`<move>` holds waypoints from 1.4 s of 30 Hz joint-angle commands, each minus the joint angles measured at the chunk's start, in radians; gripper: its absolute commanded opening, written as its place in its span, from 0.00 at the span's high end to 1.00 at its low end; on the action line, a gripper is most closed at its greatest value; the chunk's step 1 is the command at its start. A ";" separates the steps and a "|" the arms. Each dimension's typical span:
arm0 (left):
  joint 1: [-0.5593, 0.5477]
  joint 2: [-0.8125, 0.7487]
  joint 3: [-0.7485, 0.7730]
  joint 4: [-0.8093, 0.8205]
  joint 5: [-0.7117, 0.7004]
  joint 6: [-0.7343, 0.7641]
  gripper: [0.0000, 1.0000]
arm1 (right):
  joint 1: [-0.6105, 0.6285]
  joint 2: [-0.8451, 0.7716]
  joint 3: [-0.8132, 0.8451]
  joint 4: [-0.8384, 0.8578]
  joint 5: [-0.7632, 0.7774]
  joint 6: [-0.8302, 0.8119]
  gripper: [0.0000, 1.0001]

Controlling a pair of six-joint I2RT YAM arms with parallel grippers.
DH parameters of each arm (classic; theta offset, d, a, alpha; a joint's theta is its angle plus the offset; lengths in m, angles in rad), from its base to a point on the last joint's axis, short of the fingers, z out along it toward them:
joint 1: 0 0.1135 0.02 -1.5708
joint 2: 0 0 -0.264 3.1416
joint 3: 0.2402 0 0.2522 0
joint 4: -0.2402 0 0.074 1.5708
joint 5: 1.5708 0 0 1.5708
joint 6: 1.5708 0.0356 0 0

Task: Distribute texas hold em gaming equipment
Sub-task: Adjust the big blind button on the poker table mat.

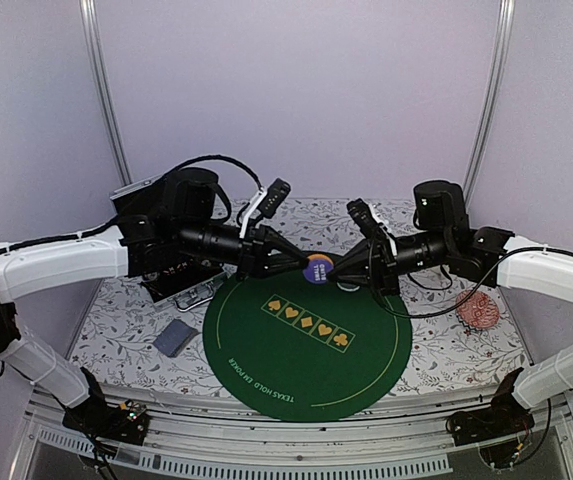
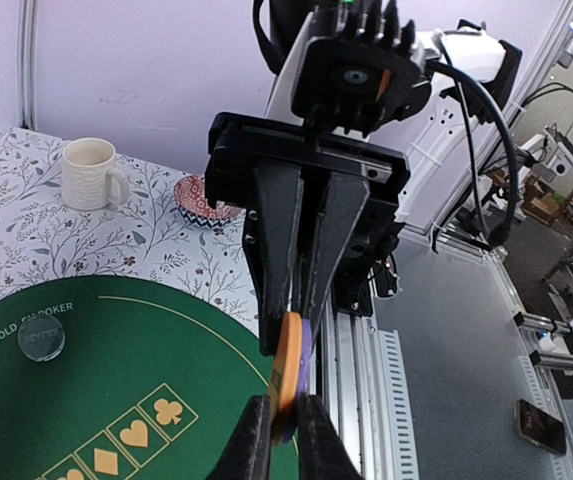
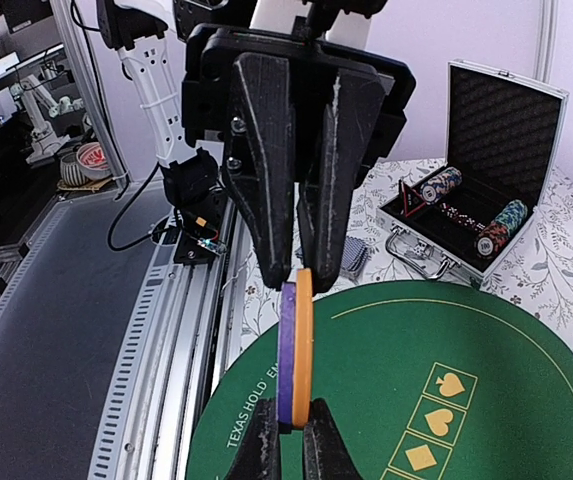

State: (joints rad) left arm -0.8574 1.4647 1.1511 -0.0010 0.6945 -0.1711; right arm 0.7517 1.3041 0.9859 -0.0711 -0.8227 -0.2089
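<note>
Two round discs [image 1: 317,269], orange and purple, face to face: on edge above the far rim of the green round mat [image 1: 306,345], my left hand [image 2: 284,420] and right hand [image 3: 291,435] both clamped on them.

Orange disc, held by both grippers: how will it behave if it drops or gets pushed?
The orange disc looks stiff: pinched at opposite edges by the left gripper and right gripper, it shows no bend. Thin and round, held on edge, it would likely roll if dropped on the green mat. Smooth faces may slip.
</note>
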 commanded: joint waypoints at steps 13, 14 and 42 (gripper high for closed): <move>-0.017 0.091 -0.055 0.049 -0.031 -0.137 1.00 | -0.017 0.035 -0.055 0.060 0.069 0.030 0.98; -0.029 0.103 -0.061 0.057 -0.047 -0.150 1.00 | -0.017 0.039 -0.066 0.060 0.070 0.038 0.98; -0.060 -0.058 -0.255 0.061 -0.064 0.175 0.54 | 0.118 -0.029 -0.286 0.207 0.325 -0.187 0.98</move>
State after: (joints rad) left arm -0.9016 1.3861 0.9485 -0.0345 0.5625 -0.0708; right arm 0.8421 1.2987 0.7055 0.0895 -0.5468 -0.2867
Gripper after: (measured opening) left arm 0.443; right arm 0.058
